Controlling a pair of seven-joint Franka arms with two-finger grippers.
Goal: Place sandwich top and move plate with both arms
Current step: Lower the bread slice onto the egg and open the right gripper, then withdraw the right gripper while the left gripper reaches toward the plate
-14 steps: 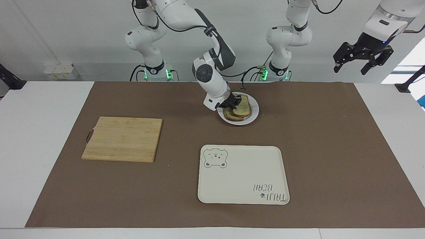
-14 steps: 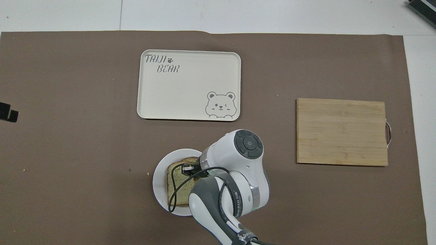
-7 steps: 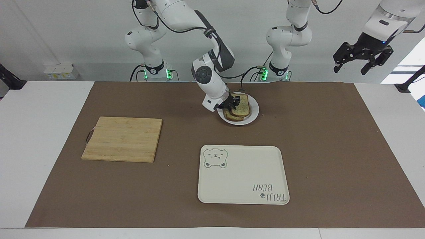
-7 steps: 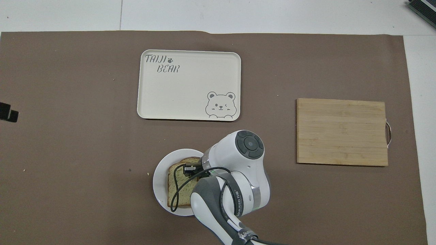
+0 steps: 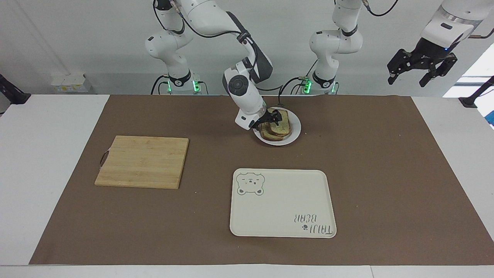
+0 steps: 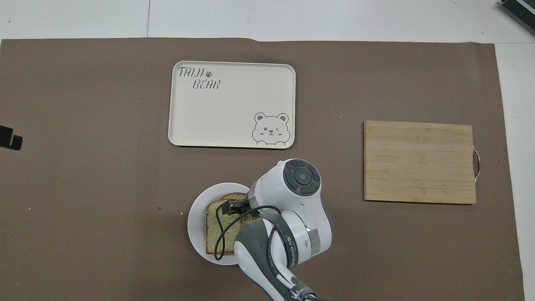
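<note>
Right gripper low over sandwich top, pale speckled bread slice with brown crust, fingers spread, grasping nothing. Slice lies flat on stack on small round glossy white plate, near table edge closest to robots. Right arm nearer plate. Left gripper waits raised, released, off its table end. Right wrist hides fingertip contact from above.

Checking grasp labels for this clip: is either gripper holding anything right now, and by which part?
Nothing is held. The right gripper is open over the sandwich top on the plate; the left gripper waits raised and open.
</note>
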